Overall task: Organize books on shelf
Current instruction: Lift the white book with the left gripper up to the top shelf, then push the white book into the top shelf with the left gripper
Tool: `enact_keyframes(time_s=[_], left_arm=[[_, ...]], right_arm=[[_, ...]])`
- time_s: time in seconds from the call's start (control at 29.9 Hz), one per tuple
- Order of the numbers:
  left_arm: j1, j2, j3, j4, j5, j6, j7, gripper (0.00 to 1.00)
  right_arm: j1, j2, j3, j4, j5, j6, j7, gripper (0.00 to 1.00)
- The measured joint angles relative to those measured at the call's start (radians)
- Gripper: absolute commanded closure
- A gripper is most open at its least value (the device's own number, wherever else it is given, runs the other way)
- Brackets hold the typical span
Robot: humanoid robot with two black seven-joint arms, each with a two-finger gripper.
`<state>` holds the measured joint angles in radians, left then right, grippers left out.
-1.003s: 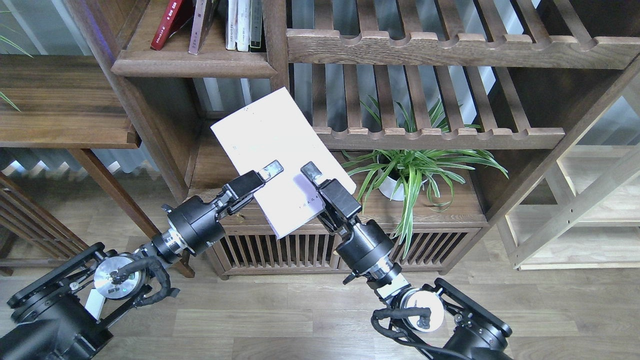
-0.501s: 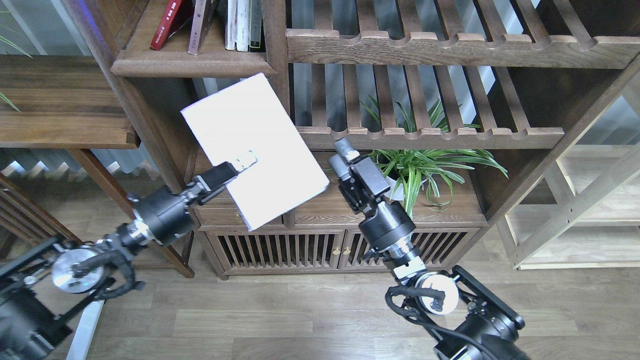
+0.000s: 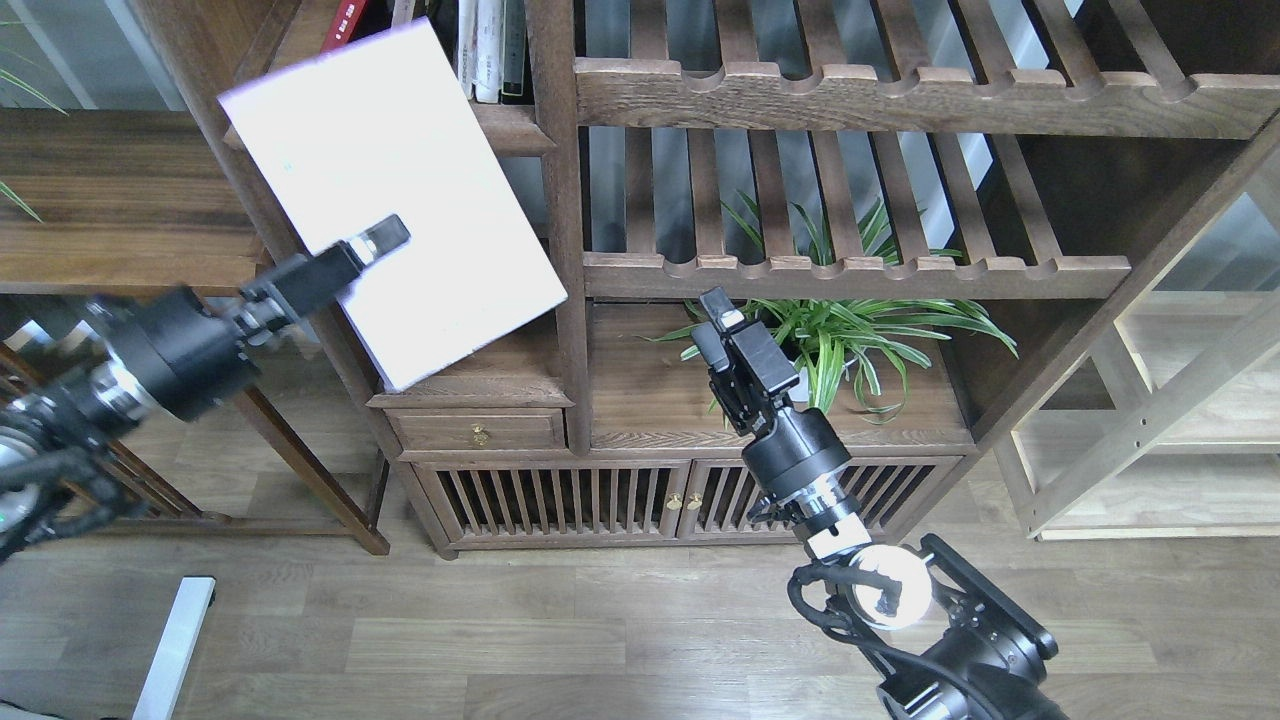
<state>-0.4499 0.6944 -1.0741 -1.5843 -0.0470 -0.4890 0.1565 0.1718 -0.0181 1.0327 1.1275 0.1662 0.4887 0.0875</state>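
Lifted up and leftward since a second ago, my left gripper (image 3: 385, 232) clamps the thick white book (image 3: 390, 190), now tilted before the shelf (image 3: 510, 125) at upper left. Meanwhile my right gripper (image 3: 712, 322) has let go and hangs near the potted plant (image 3: 840, 335), fingers close together, holding nothing.
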Motion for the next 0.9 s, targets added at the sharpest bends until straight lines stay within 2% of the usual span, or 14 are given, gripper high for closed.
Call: enact_keyframes(time_s=[0.5,0.74,0.9], left_arm=[[0.000,-0.038,-0.333,-0.019,0.317,0.000,-0.006,1.00],[0.000,-0.189,-0.508,-0.057,0.514,0.000,-0.007,1.00],[0.000,-0.289,-0.548,-0.090,0.651,0.000,-0.007,1.00]], right_arm=[[-0.004,-0.036,-0.021,-0.002,-0.024,0.000,-0.005,0.21],[-0.010,-0.068,-0.023,0.000,-0.024,0.000,-0.007,0.21],[-0.010,-0.099,-0.022,0.000,-0.024,0.000,-0.008,0.21]])
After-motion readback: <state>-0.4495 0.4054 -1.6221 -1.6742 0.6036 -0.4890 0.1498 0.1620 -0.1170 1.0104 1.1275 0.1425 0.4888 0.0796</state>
